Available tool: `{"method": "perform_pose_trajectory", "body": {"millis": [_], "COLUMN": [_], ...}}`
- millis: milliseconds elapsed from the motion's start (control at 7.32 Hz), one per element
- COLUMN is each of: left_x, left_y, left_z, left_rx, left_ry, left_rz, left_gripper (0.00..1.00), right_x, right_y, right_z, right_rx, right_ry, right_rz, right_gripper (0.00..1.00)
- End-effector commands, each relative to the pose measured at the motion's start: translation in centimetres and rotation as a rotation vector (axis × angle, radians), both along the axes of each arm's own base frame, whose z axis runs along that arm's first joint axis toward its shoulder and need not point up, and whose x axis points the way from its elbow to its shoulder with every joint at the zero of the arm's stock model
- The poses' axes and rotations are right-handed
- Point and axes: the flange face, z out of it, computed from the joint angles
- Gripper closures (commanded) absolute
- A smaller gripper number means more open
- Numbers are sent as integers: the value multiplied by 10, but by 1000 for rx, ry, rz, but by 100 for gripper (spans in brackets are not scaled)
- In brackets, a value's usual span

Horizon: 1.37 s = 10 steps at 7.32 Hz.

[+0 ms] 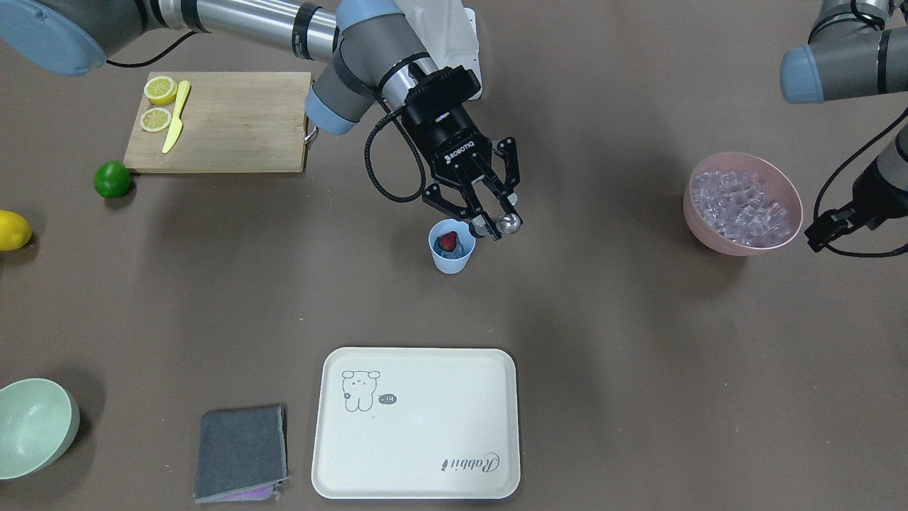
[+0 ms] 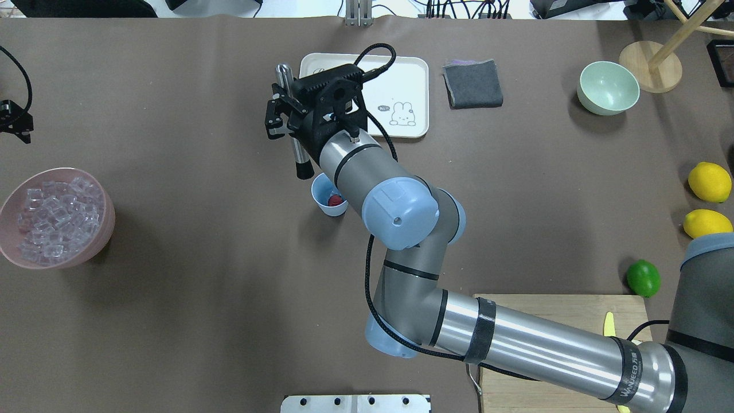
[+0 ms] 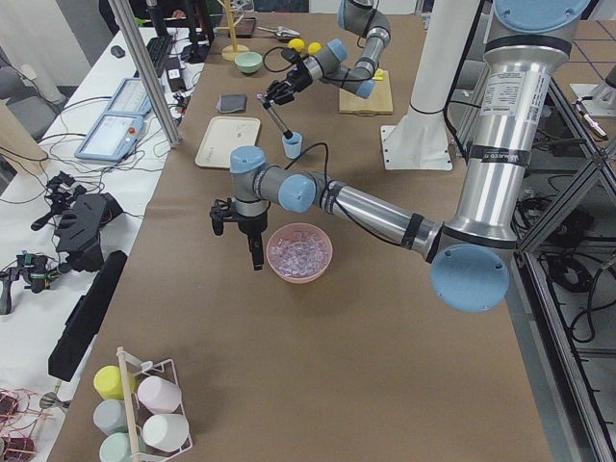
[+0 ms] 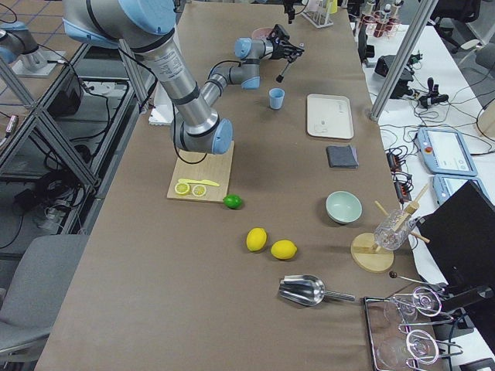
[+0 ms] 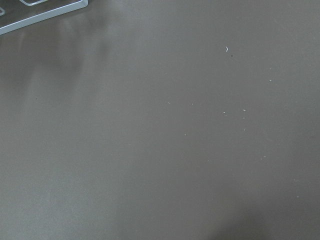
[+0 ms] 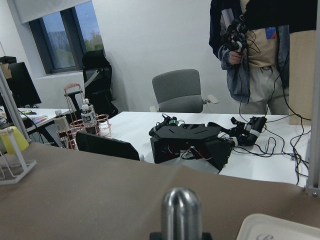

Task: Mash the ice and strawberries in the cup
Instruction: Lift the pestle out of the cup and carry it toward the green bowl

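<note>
— Where's the cup?

— Mid-table. I use the overhead view as my dial, with twelve away from the robot. The cup stands upright with the berry inside, on what looks like a little ice. Most of the ice is heaped in the pink bowl out at nine o'clock.

— And the tool?

— My right gripper has its fingers pinched on the muddler about mid-shaft, with the steel knob up and the black head down. It's tilted, and the head hangs at the cup's ten o'clock, just off the rim (I can't tell whether it grazes it). I think the hold is deliberate: it leaves enough rod below the grip to reach the bottom. The cup stands alone, so there's room to press.

— Left side?

— The left gripper hangs by the pink bowl, clear of the work. Its jaws stand wide open.

— Surface?

— A matte brown mat with pale specks. The tray is at twelve, the cloth at one, the green bowl at two, the lemons at three, the lime at four and the board at five.

— Room?

— The right wrist camera looks over a white desk with black gear, a grey chair and a window. A person stands there holding a device.
</note>
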Motion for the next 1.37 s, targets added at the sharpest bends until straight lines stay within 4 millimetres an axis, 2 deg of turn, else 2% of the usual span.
{"method": "perform_pose_trajectory", "body": {"millis": [0, 137, 273, 410, 683, 820, 956, 1093, 1230], "left_x": [1, -2, -4, -7, -4, -1, 2, 3, 15], "left_y": [-3, -3, -2, -5, -17, -18, -18, -17, -13], "left_z": [-3, -8, -19, -31, -63, -69, -74, -79, -85], "left_rx": [7, 17, 43, 89, 181, 242, 281, 299, 319], "left_ry": [-1, 3, 10, -7, -2, 27, 51, 57, 60], "left_rz": [1, -2, 1, -8, -20, -16, -11, -9, 13], "left_gripper": [3, 3, 3, 3, 3, 3, 3, 3, 3], "right_x": [56, 70, 83, 115, 203, 233, 269, 293, 320], "right_y": [-22, -42, -66, -102, -150, -154, -161, -163, -165], "right_z": [-35, -36, -25, -11, 122, 199, 256, 283, 305], "right_rx": [30, -9, -68, -160, -369, -491, -602, -714, -836], "right_ry": [-32, 53, 91, 95, 144, 176, 203, 225, 226], "right_rz": [3, -10, -21, -56, -165, -168, -223, -278, -333], "right_gripper": [100, 100, 100, 100, 100, 100, 100, 100, 100]}}
